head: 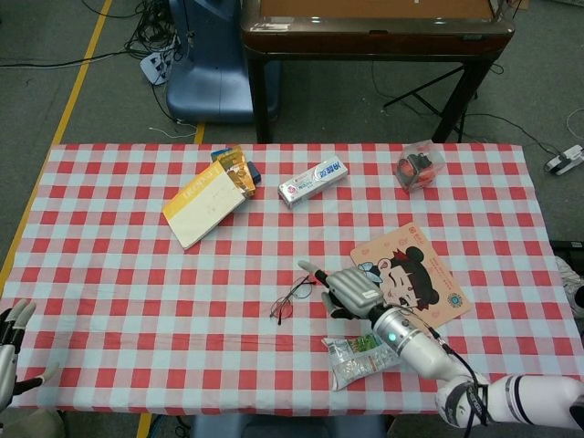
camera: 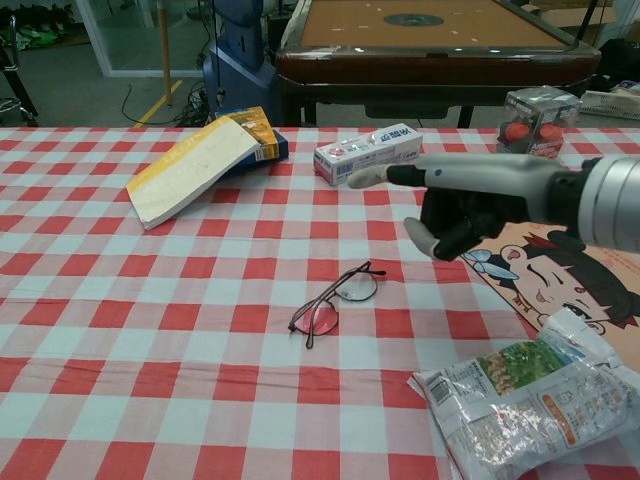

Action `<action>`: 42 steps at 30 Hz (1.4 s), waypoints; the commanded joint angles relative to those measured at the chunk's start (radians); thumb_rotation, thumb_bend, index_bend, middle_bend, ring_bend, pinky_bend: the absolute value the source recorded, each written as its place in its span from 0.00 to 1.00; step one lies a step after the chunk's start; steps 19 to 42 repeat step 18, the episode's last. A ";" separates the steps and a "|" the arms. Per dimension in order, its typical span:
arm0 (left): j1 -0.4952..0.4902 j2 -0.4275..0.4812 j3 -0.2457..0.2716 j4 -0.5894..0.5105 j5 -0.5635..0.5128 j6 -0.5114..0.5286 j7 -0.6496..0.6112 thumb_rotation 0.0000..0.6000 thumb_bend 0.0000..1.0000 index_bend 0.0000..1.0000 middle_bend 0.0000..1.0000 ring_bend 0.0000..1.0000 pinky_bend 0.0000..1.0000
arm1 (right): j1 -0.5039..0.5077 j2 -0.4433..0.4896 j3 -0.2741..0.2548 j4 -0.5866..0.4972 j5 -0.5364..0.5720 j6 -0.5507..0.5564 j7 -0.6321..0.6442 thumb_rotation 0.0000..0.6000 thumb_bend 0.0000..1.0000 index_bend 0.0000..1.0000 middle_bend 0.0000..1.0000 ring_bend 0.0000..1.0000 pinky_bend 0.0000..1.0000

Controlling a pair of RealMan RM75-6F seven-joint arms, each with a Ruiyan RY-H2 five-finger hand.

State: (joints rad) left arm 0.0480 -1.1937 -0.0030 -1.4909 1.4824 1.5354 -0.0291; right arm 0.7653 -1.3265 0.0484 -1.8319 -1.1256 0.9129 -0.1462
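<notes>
Robot's right hand (camera: 470, 205) hangs in the air over the red-check table (head: 128, 274), holding nothing: forefinger and thumb stretched apart, other fingers curled under. The wire-frame glasses (camera: 335, 300) lie flat on the cloth just below and to the left of it, arms folded, apart from the hand and touching nothing else. Left hand (head: 11, 351) sits off the table's near-left corner, fingers spread, empty. Judged from the frames, work on the specs wants a light pinch on the frame or one arm, not on a lens, w/ the hand coming down from straight above so the thin wire isn't pushed across the cloth. Room is good to the left and in front, where bare cloth runs wide; it is tighter to the right, w/ the cartoon mat (head: 415, 278) beside the hand and a crinkled snack bag (head: 360, 358) near the front edge. The book (head: 208, 205), toothpaste box (head: 313, 182) and clear pack of red items (head: 420, 167) sit well apart at the far side.
</notes>
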 commanded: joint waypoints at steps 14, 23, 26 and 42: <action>-0.034 -0.005 -0.015 -0.033 0.023 -0.009 0.044 1.00 0.16 0.00 0.00 0.00 0.00 | -0.421 0.084 -0.148 0.030 -0.204 0.567 -0.180 1.00 0.61 0.00 0.50 0.52 0.72; -0.038 -0.004 -0.016 -0.043 0.028 -0.005 0.051 1.00 0.16 0.00 0.00 0.00 0.00 | -0.475 0.093 -0.146 0.054 -0.216 0.611 -0.150 1.00 0.60 0.00 0.40 0.40 0.62; -0.038 -0.004 -0.016 -0.043 0.028 -0.005 0.051 1.00 0.16 0.00 0.00 0.00 0.00 | -0.475 0.093 -0.146 0.054 -0.216 0.611 -0.150 1.00 0.60 0.00 0.40 0.40 0.62; -0.038 -0.004 -0.016 -0.043 0.028 -0.005 0.051 1.00 0.16 0.00 0.00 0.00 0.00 | -0.475 0.093 -0.146 0.054 -0.216 0.611 -0.150 1.00 0.60 0.00 0.40 0.40 0.62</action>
